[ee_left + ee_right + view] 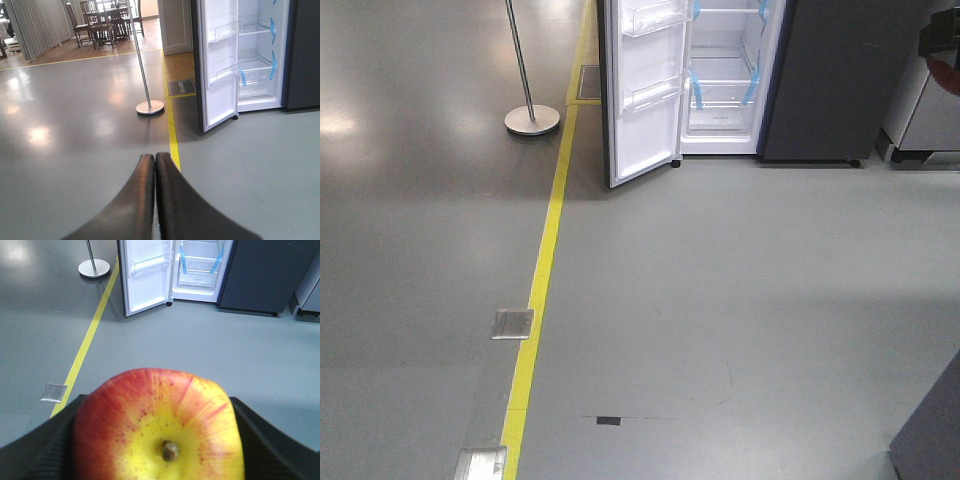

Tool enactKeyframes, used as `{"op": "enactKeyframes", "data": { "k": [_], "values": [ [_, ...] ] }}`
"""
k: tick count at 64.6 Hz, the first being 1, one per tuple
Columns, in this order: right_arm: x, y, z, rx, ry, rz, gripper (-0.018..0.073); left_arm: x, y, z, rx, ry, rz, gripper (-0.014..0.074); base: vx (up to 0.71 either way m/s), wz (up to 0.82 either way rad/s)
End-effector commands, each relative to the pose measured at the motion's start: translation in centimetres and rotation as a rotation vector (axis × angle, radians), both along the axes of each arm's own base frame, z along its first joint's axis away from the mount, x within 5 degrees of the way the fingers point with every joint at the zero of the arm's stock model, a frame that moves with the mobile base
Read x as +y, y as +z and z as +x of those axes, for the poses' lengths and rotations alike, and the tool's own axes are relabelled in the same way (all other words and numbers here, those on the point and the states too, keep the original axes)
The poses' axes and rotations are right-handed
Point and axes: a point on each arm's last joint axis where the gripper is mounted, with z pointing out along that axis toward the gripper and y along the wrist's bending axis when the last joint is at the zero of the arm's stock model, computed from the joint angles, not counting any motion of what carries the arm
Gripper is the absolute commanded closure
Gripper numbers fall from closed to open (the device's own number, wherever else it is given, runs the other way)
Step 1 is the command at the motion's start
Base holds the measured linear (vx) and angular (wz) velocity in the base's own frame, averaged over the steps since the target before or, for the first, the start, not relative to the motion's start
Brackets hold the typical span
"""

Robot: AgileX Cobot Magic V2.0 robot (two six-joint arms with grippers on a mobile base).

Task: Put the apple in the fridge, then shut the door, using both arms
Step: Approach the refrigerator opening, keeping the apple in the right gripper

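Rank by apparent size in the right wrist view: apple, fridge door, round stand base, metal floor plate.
1. apple, only because it is close to the camera.
2. fridge door.
3. round stand base and metal floor plate look about alike; no ranking.

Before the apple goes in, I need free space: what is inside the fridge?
Inside the fridge: white walls and glass shelves marked with blue tape strips, all looking bare. The upper part is out of frame, so unseen.

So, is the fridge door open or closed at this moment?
Open. The door stands swung out, its white inner side and clear bins showing, and the fridge shelves are visible.
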Motion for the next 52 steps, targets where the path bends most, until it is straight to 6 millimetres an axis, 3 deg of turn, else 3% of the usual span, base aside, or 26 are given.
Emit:
{"op": "enactKeyframes", "data": {
  "k": [1,52],
  "values": [
    [-0.16,2.26,-0.84,-0.133,-0.006,-0.004,0.0410,-0.17,1.27,-0.13,-0.100,-0.020,-0.010,0.0603,0.18,0.01],
    [-0.16,2.29,-0.83,-0.136,-0.006,-0.004,0.0410,-0.17,1.27,-0.13,-0.100,-0.020,-0.010,0.0603,0.18,0.02]
  ]
}}
